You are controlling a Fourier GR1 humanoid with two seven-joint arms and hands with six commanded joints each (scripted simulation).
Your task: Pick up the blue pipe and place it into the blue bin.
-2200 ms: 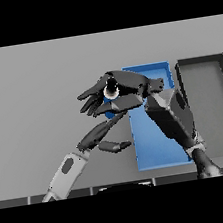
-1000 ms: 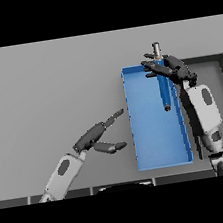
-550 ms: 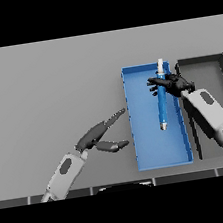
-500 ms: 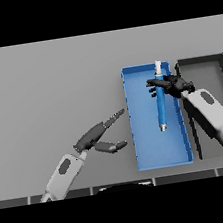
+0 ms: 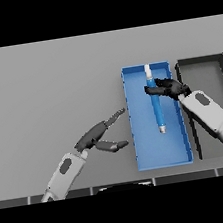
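Observation:
The blue pipe (image 5: pixel 157 110), with a pale tip at its far end, lies lengthwise inside the blue bin (image 5: pixel 139 129) in the head view. My right hand (image 5: pixel 169 87) reaches in over the bin's right wall, and its fingers curl round the pipe's upper part. My left hand (image 5: pixel 98 134) hovers over the table just left of the bin, fingers straight and thumb spread, holding nothing.
A dark grey bin (image 5: pixel 201 63) stands right beside the blue bin, partly covered by my right forearm. Grey tabletop (image 5: pixel 45 93) stretches to the left and far side.
My right hand has carried the pipe from beside the bin's far left corner down into the bin and laid it flatter. The left hand has barely shifted.

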